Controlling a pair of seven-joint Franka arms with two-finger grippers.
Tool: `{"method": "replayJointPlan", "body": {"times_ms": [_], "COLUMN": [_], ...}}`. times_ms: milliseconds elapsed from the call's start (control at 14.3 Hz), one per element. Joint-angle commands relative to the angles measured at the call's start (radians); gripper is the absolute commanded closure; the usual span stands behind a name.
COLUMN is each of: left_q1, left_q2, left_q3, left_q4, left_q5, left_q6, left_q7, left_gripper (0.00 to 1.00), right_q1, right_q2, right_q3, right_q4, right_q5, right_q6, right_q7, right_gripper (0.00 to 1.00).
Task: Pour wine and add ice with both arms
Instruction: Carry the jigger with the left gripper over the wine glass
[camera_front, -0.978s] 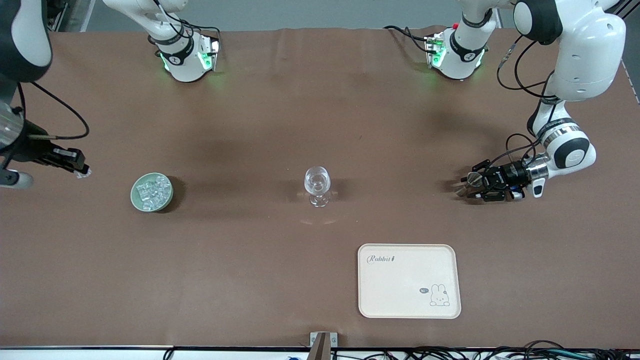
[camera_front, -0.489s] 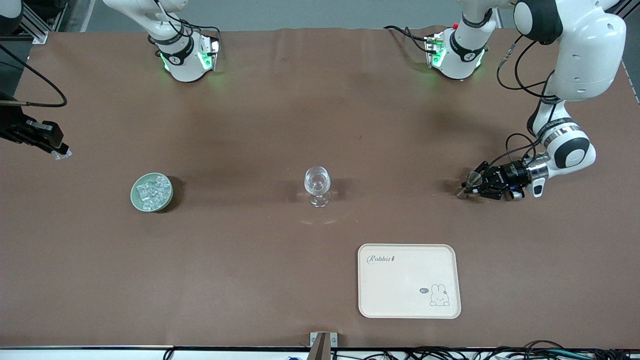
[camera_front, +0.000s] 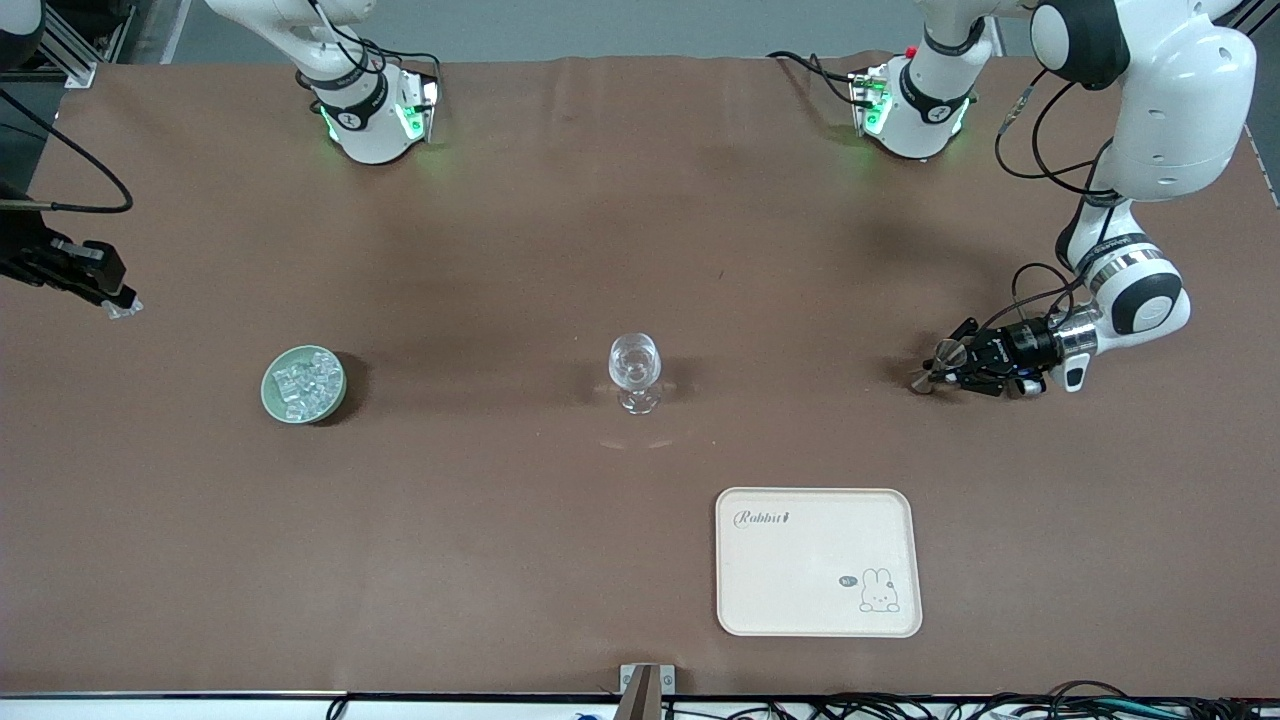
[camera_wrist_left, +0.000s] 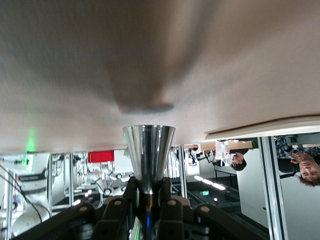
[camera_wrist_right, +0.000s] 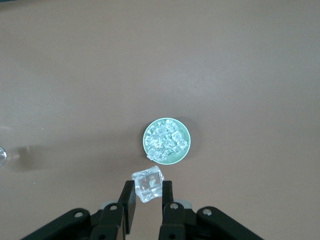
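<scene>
Heaping whitish in a green bowl (camera_front: 303, 384) toward the right arm's end of the table, the ice (camera_front: 306, 385) sits level with the stemmed glass (camera_front: 635, 372) at the middle. 1 ice cube (camera_wrist_right: 148, 184) is pinched in the right gripper (camera_wrist_right: 148, 196), up over the table edge. The left gripper (camera_front: 948, 368) is clamped on a silver jigger (camera_wrist_left: 148, 156) low over the table. A cream tray (camera_front: 818, 561) lies nearer the front camera.

The table holds one clear stemmed glass (camera_front: 635, 371), one cream rectangular rabbit-printed tray (camera_front: 818, 562), one small green round bowl (camera_front: 303, 384) heaping clear ice cubes (camera_front: 306, 385), and one silver metal cone-shaped jigger (camera_wrist_left: 148, 156).
</scene>
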Motion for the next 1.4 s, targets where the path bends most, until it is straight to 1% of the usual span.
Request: {"method": "replayJointPlan", "body": {"times_ms": [0, 279, 489, 698, 768, 978, 1187, 1327], "left_q1": [-0.001, -0.006, -0.014, -0.014, -0.014, -0.006, -0.003, -0.003], "left_q2": [-0.039, -0.113, -0.189, -0.258, -0.289, -0.378, -0.444, -0.495], "left_q3": [0.014, 0.015, 0.008, -0.024, -0.040, -0.142, -0.201, -0.256], "left_q4": [0.025, 0.054, 0.048, 0.021, 0.003, -0.022, -0.045, -0.059], "left_q5": [0.032, 0.137, 0.178, 0.192, 0.192, 0.192, 0.192, 0.192], "left_q6": [-0.066, -0.066, -0.066, -0.054, -0.029, 0.076, 0.130, 0.187], "left_q7": [-0.046, -0.054, -0.081, -0.092, -0.112, -0.231, -0.313, -0.408], "left_gripper": [0.99, 0.99, 0.99, 0.99, 0.99, 0.99, 0.99, 0.99], "right_q1": [-0.006, -0.006, -0.006, -0.006, -0.008, -0.008, -0.008, -0.008], "right_q2": [-0.006, -0.006, -0.006, -0.006, -0.006, -0.006, -0.006, -0.006], "right_q3": [0.000, -0.001, -0.002, -0.002, 0.000, -0.002, -0.002, 0.000], "right_q4": [-0.001, -0.003, -0.005, -0.005, -0.005, -0.005, -0.005, -0.005], "right_q5": [0.008, 0.008, 0.008, 0.008, 0.008, 0.008, 0.008, 0.008], "right_q6": [-0.005, -0.003, -0.005, -0.005, -0.003, -0.003, -0.003, -0.005], "right_q7": [-0.016, -0.016, -0.016, -0.016, -0.016, -0.016, -0.016, -0.016], "right_gripper": [0.99, 0.99, 0.99, 0.99, 0.99, 0.99, 0.99, 0.99]}}
